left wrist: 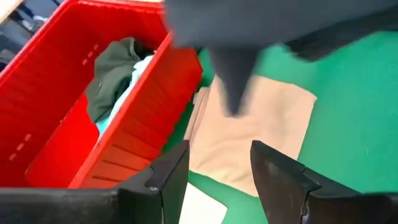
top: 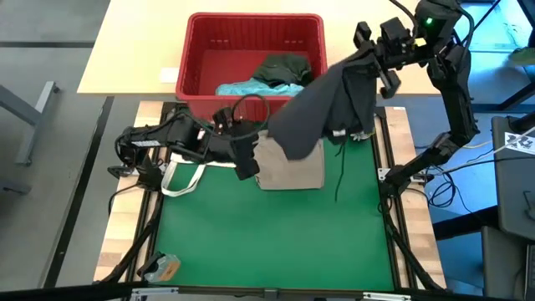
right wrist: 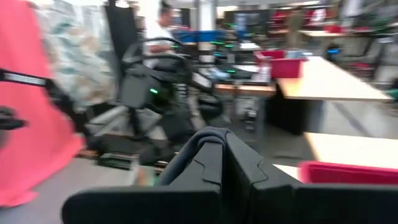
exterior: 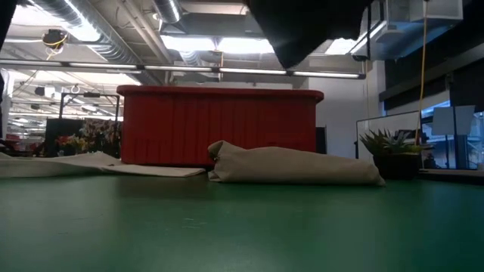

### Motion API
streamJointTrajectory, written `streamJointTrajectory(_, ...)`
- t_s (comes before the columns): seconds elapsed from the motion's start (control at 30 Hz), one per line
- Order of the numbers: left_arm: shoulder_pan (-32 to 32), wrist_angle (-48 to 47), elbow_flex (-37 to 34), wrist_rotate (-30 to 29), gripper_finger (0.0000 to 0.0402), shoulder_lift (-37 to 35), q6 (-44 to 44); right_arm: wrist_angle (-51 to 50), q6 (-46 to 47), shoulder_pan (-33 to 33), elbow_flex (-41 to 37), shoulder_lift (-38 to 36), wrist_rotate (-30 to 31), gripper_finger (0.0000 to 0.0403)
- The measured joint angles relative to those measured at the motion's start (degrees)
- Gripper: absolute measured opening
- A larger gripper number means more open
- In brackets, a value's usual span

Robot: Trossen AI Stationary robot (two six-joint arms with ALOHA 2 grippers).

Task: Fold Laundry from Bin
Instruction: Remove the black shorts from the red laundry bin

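Note:
My right gripper (top: 372, 52) is raised by the bin's right far corner, shut on the dark grey garment (top: 322, 104). That garment drapes down to the left, over the right end of the bin (top: 251, 58) and the folded khaki-tan garment (top: 290, 165). The khaki garment lies flat on the green mat (exterior: 295, 166). My left gripper (left wrist: 214, 180) hovers open beside the khaki garment's left edge, touching nothing. A dark green garment (top: 284, 67) and a turquoise one (top: 251, 86) lie in the bin. My right gripper holds the dark grey garment by an upper edge (top: 361, 60), pinched between its two shut fingers, which point about level. In the right wrist view a fold of grey cloth (right wrist: 205, 138) shows at the fingertips. The garment hangs slack below, its lowest tip (exterior: 291, 60) clear of the mat.
A white tote bag (top: 188, 176) lies flat on the mat under my left arm. A small object (top: 163, 267) sits at the mat's near left corner. The near half of the mat is bare green. A person shows in the room beyond (right wrist: 163, 25).

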Motion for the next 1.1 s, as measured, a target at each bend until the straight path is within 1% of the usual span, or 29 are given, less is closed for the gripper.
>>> streamJointTrajectory(0.1, -2.37, -0.31, 0.00, -2.83, 0.0166, 1.15, -2.61, 0.10, 1.06, 0.00, 0.00, -0.27, -4.31, 0.0003)
streamJointTrajectory(0.2, -4.51, -0.28, 0.00, -5.41, 0.0166, 2.67, -5.08, 0.10, 1.18, 0.00, 0.00, -0.57, -6.45, 0.0003)
streamJointTrajectory(0.43, -8.68, 0.53, 0.00, -9.05, 0.0166, 8.36, -11.43, 0.06, 1.18, 0.00, 0.00, -0.93, -7.24, 0.0003)
streamJointTrajectory(0.53, -10.11, 1.94, 0.00, -11.63, 0.0166, 11.58, -13.29, 0.07, 1.16, 0.00, 0.00, -0.98, -7.99, 0.0003)
streamJointTrajectory(0.67, -10.90, 3.90, 0.00, -17.82, 0.0166, 16.43, -16.45, 0.08, 1.08, 0.00, 0.00, -0.98, -7.99, 0.0003)
streamJointTrajectory(0.83, -10.91, 6.74, 0.00, -30.07, 0.0166, 22.52, -24.08, 0.15, 0.96, 0.00, 0.00, -0.98, -7.99, 0.0003)
streamJointTrajectory(0.9, -10.91, 6.89, -0.02, -33.30, 0.0166, 24.66, -27.93, 0.15, 0.96, 0.00, 0.00, -0.98, -7.99, 0.0003)
streamJointTrajectory(1.0, -10.91, 6.87, -0.02, -33.85, 0.0166, 26.82, -31.66, 0.15, 0.96, 0.00, 0.00, -0.98, -7.99, 0.0003)
streamJointTrajectory(1.1, -10.95, 6.67, -0.02, -32.37, 0.0166, 27.84, -32.08, 0.15, 0.96, 0.00, 0.00, -1.04, -7.99, 0.0003)
